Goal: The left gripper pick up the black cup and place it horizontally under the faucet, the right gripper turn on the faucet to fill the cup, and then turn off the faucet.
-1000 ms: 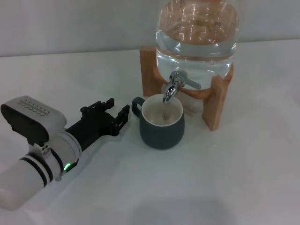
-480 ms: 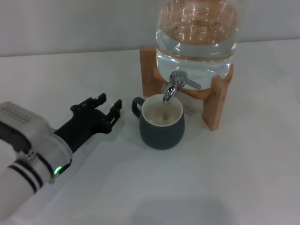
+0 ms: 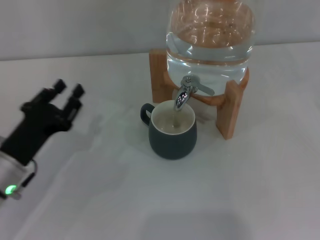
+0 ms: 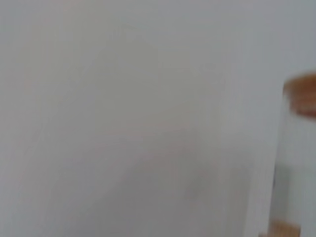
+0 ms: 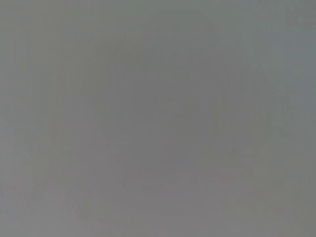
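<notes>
- Head view: left gripper (image 3: pixel 66 91) at left of frame, fingers apart, empty, well clear of black cup (image 3: pixel 172 130). Cup upright at centre, directly under faucet (image 3: pixel 189 92); placing looks done. Lever turning and filling apparently left.
- Left wrist view: mostly pale surface, blurry edge of water jar and wooden stand at right.
- Right wrist view: blank grey; right gripper unseen.

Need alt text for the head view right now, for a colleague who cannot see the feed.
The black cup stands upright on the white table directly under the faucet of a glass water jar on a wooden stand. The left gripper, open and empty, is off to the cup's left.
</notes>
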### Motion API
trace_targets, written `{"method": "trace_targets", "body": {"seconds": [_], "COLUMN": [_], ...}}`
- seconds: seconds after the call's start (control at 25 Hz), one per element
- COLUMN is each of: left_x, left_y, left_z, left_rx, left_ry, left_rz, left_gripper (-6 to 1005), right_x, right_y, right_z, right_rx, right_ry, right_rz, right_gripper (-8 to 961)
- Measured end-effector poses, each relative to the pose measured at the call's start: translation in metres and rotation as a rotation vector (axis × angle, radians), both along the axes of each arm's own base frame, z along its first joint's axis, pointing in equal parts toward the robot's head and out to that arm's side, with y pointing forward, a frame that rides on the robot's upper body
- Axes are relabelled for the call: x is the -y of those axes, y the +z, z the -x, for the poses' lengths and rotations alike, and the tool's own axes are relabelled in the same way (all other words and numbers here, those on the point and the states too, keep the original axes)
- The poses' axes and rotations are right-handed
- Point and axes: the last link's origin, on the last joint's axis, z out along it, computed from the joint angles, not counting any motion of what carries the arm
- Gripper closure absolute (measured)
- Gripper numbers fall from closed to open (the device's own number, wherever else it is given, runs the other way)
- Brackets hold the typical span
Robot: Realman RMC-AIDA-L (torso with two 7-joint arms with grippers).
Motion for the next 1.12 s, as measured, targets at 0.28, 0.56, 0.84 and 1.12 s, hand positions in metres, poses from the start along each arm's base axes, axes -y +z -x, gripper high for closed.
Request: {"method": "trace_targets", "body": {"seconds": [0.28,0.56,0.84,1.12], "left_x": [0.018,0.028,0.026,0.020], "left_y": [0.046,0.073,0.077,0.079], "left_z": [-0.002,-0.003,-0.003,0.002], "left_rx": [0.139,0.201,0.202,0.180], "left_ry": [-0.152,-0.231,-0.235,-0.197], "left_rz": [-0.080,-0.118,-0.127,-0.119], "left_gripper": [534,534,534,534], "right_x": [-0.001,-0.005,-0.003,-0.002], "right_y": [-0.004,-0.005,-0.003,-0.021], "right_z": [0.002,0.008,0.036,0.077], "right_rx": [0.010,0.073,0.168,0.171], "right_ry": [0.009,0.063,0.216,0.465], "right_rz": [0.032,0.165,0.336,0.541], "right_gripper": [112,112,112,112]}}
